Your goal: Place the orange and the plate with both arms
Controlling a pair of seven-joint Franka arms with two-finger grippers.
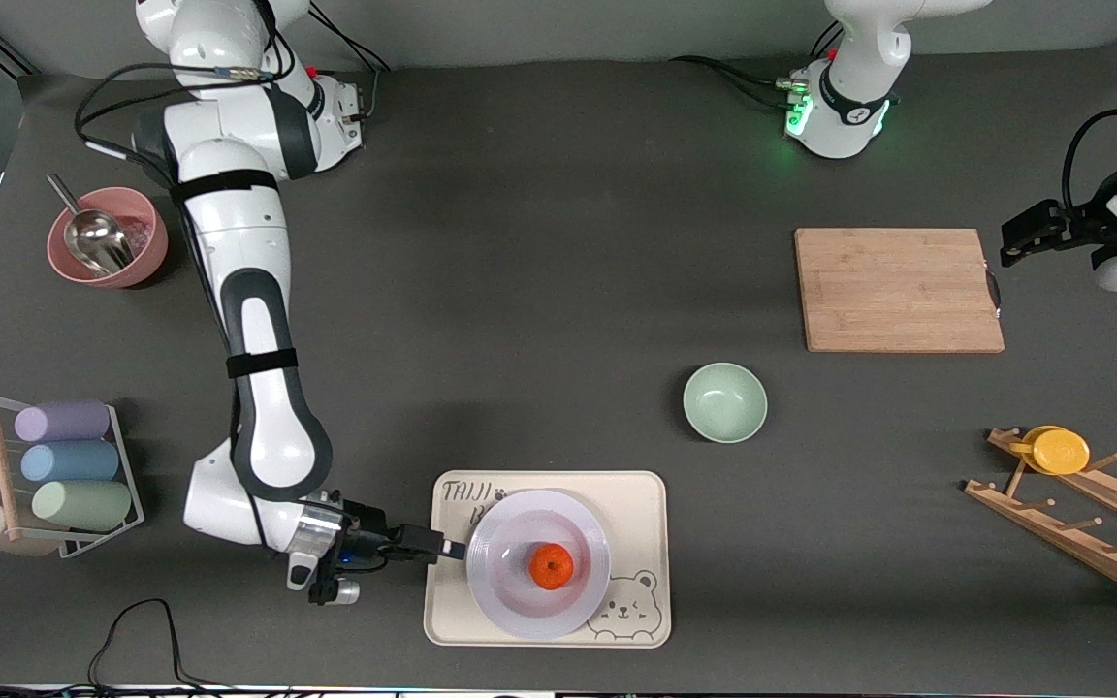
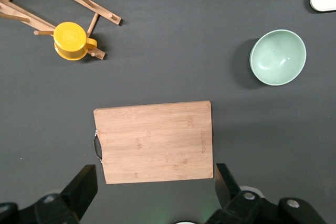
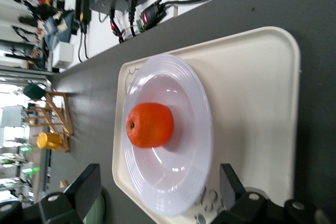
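The pale lavender plate (image 1: 539, 563) lies on the cream bear tray (image 1: 636, 504), nearer the front camera than the green bowl. The orange (image 1: 551, 566) sits in the plate's centre, as the right wrist view shows too (orange (image 3: 149, 125), plate (image 3: 184, 182)). My right gripper (image 1: 450, 549) is low at the plate's rim on the side toward the right arm's end of the table. It is open and holds nothing, its fingers wide apart in its wrist view (image 3: 159, 177). My left gripper (image 1: 1026, 237) waits open and empty in the air beside the cutting board's handle end, also seen from its wrist (image 2: 156, 174).
A wooden cutting board (image 1: 898, 289) lies toward the left arm's end, with a mint-green bowl (image 1: 724, 401) nearer the camera. A wooden rack (image 1: 1082, 523) carries a yellow cup (image 1: 1059, 451). A pink bowl with a metal scoop (image 1: 108, 237) and a rack of coloured cups (image 1: 64, 465) stand toward the right arm's end.
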